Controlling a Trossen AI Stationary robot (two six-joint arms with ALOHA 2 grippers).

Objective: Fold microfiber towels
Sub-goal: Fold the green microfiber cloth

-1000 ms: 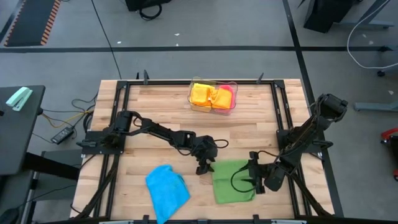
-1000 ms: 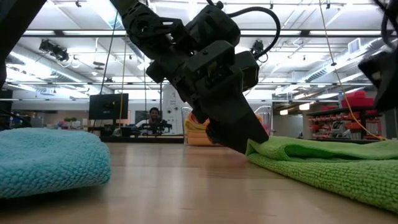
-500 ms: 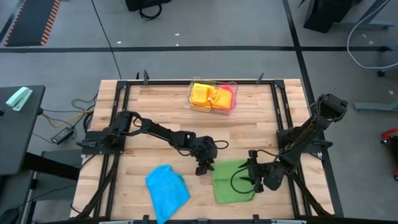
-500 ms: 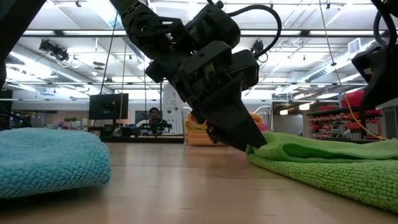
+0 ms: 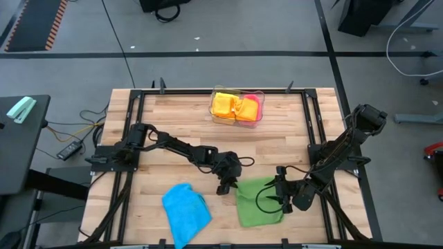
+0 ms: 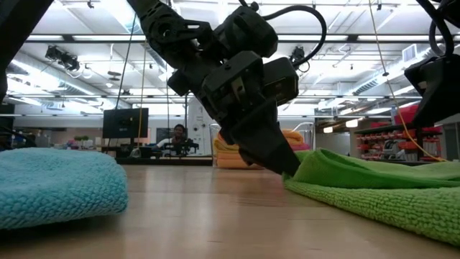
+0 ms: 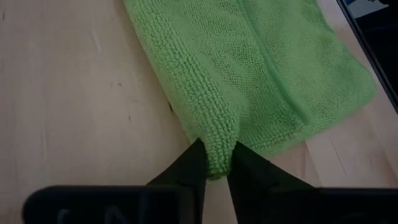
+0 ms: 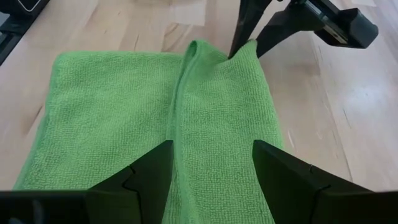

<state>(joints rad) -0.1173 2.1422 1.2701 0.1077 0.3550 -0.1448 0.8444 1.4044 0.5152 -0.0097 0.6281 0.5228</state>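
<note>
A green microfiber towel (image 5: 259,202) lies flat on the wooden table near its front edge, right of centre. My left gripper (image 5: 227,187) stands at the towel's far left corner and is shut on it. My right gripper (image 8: 211,163) hangs open at the towel's right side, a finger on either side of a raised seam (image 8: 180,106); I cannot tell whether it touches the cloth. A blue towel (image 5: 185,211) lies crumpled on the table to the left. Yellow, orange and pink towels sit in a clear tray (image 5: 237,107). My left gripper pinches a bunched-up ridge of the green towel at its far left corner (image 7: 217,163) between its two fingers. The fingers slant down, coming from the table's left. The pinched corner stands slightly raised (image 6: 305,162), and the rest of the towel lies on the table.
The clear tray stands at the table's far edge, centre. Bare wood (image 5: 180,121) lies between the tray and the towels. A dark frame rail (image 5: 131,131) runs along each side of the table. In the low view a person (image 6: 176,135) sits far off in the room.
My left gripper has shut on the green towel's far left corner, and the cloth there has bunched up into a raised ridge between the fingers. Both arms have stayed in place.
</note>
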